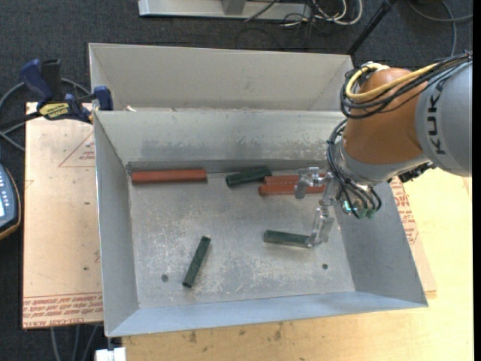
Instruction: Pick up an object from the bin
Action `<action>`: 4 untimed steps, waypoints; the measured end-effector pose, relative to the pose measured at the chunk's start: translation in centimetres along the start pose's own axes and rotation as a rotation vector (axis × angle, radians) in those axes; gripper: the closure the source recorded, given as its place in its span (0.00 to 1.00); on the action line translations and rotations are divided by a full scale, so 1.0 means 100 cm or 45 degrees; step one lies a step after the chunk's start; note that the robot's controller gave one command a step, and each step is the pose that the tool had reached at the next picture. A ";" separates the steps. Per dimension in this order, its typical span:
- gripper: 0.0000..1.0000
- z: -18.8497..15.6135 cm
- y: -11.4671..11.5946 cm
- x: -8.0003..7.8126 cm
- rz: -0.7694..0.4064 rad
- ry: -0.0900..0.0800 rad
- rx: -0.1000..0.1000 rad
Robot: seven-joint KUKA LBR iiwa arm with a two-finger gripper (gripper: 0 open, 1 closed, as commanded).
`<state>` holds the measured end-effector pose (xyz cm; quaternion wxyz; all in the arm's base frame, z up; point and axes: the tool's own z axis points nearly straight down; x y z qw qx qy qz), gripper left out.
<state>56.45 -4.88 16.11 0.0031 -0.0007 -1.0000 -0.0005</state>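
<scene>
My gripper (308, 215) hangs low over the right part of the bin, open. One fingertip (316, 239) touches the right end of a short dark green bar (285, 238) lying flat on the floor. The other fingertip (303, 185) sits against a red-brown bar (276, 186) by the back wall, whose right end is hidden under the gripper. Nothing is held between the fingers. A stubby dark green piece (248, 177) lies just left of that red-brown bar.
A longer red-brown bar (168, 176) lies along the back wall at the left. A thin dark green bar (197, 261) lies slanted on the front left floor. The arm's orange cover and cables hang over the bin's right wall.
</scene>
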 end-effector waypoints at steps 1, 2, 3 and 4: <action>0.00 0.096 0.003 0.024 -0.026 0.001 0.000; 1.00 0.091 0.003 0.021 -0.029 -0.010 0.001; 1.00 -0.012 0.017 -0.015 -0.083 -0.025 0.002; 1.00 -0.104 0.021 -0.017 -0.077 -0.024 0.003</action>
